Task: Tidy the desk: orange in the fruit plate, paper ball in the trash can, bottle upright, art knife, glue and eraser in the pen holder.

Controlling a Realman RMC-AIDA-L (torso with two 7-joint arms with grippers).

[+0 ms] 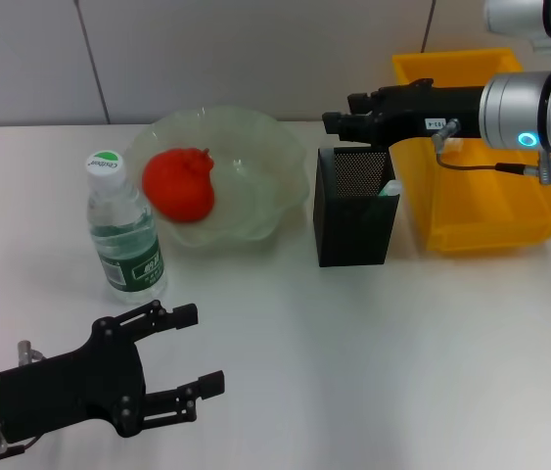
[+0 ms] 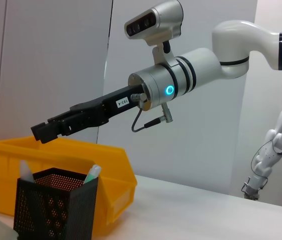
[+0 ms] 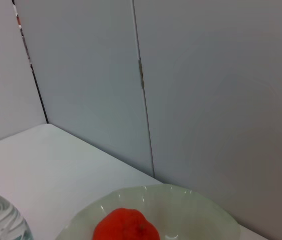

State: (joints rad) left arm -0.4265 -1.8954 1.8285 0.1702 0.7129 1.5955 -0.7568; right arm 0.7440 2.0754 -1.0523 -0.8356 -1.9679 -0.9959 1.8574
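The orange (image 1: pixel 177 184) lies in the pale green fruit plate (image 1: pixel 275 157) at the back of the desk; the right wrist view also shows the orange (image 3: pixel 125 226) and the plate (image 3: pixel 191 200). Left of the plate the bottle (image 1: pixel 123 230) stands upright with its cap on. The black mesh pen holder (image 1: pixel 353 211) holds two light-coloured sticks (image 2: pixel 91 174); I cannot tell which items they are. My right gripper (image 1: pixel 339 120) hovers just over the holder's back rim, fingers partly open and empty. Near the front left, my left gripper (image 1: pixel 204 350) rests open above the desk. The paper ball is partly in view in the yellow bin.
A yellow bin (image 1: pixel 481 147) stands right of the pen holder, under the right forearm. A grey panelled wall runs behind the desk. White desk surface (image 1: pixel 373 362) stretches across the front and right.
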